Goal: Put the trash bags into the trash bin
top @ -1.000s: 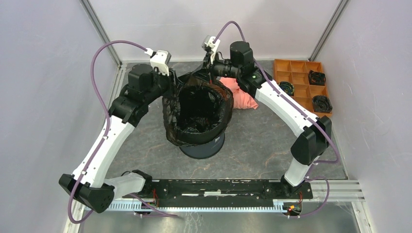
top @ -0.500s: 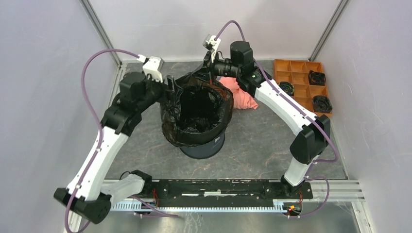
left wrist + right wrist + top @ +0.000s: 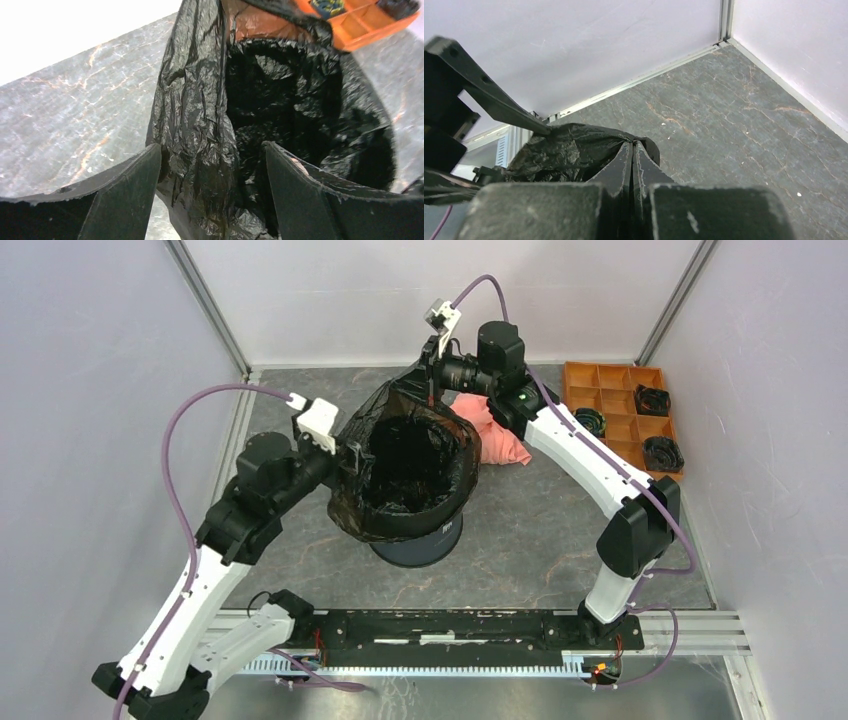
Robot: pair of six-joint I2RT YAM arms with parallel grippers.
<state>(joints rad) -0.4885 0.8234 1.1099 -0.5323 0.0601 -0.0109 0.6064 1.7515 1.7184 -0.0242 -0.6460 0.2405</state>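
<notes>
Top external: one bag over one bin, right gripper pinching it, left gripper wide.

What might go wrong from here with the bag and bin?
The left gripper is open around a fold of the trash bag, so that side may slip free. The right gripper pinches the far edge, lifted taut; pulling harder may tear the thin plastic or tip the trash bin.
</notes>
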